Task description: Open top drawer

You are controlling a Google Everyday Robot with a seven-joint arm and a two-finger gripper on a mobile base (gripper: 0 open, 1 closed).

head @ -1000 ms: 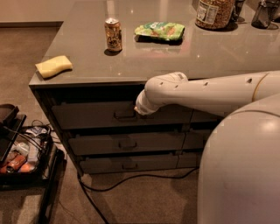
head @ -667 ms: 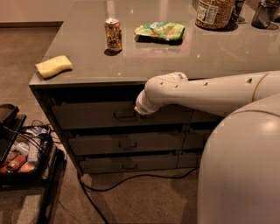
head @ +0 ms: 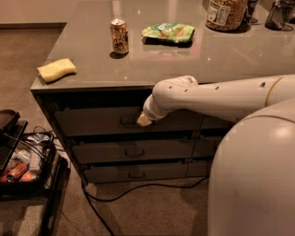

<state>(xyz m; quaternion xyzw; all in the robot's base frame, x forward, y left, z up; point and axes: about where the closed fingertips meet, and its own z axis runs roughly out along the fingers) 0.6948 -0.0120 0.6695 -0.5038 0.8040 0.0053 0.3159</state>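
Note:
The top drawer (head: 92,121) is the tallest grey-brown front of the three-drawer stack under the counter. Its small pull handle (head: 128,120) sits at its centre. My gripper (head: 141,120) is at the end of the white arm that reaches in from the right, and it sits right at the handle's right end. The arm's wrist hides most of the gripper. The drawer front stands flush with the stack.
Two shallower drawers (head: 131,151) lie below. On the counter (head: 92,60) are a yellow sponge (head: 56,69), a soda can (head: 119,36), a green chip bag (head: 168,32) and a jar (head: 226,14). A black cart (head: 23,166) stands left; a cable (head: 138,189) runs on the floor.

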